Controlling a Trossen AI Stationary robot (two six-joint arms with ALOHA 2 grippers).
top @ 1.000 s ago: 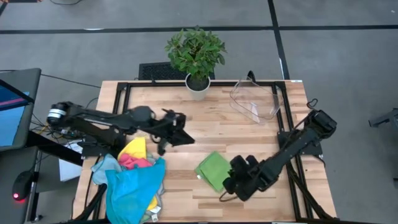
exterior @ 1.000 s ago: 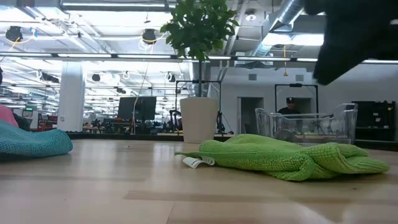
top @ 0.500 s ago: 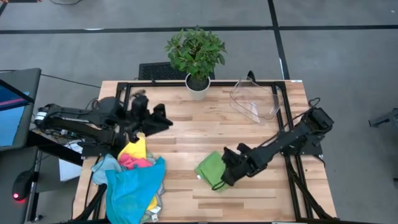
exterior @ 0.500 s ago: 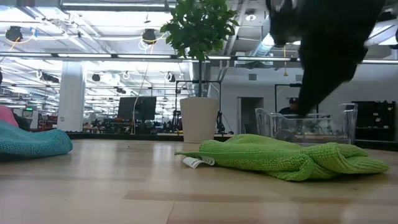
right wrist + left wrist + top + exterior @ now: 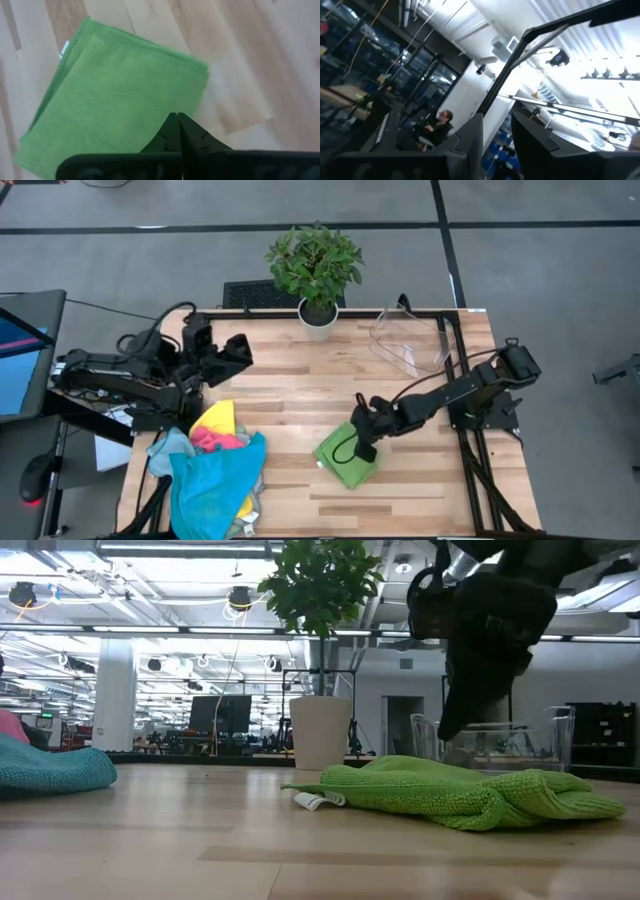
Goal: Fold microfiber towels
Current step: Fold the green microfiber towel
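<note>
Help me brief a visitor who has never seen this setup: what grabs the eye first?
A folded bright green towel lies mid-table with the right end effector, shut, poised right over it. At the front left corner sits a jumbled pile of towels in teal, pink and yellow. A potted plant stands at the far edge.

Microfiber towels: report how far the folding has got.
Done: one green towel lies folded on the table. In hand: nothing; the right gripper hangs shut above that towel, and the left gripper is raised at the table's left. Left: the heap of towels at the front-left corner lies unfolded.
</note>
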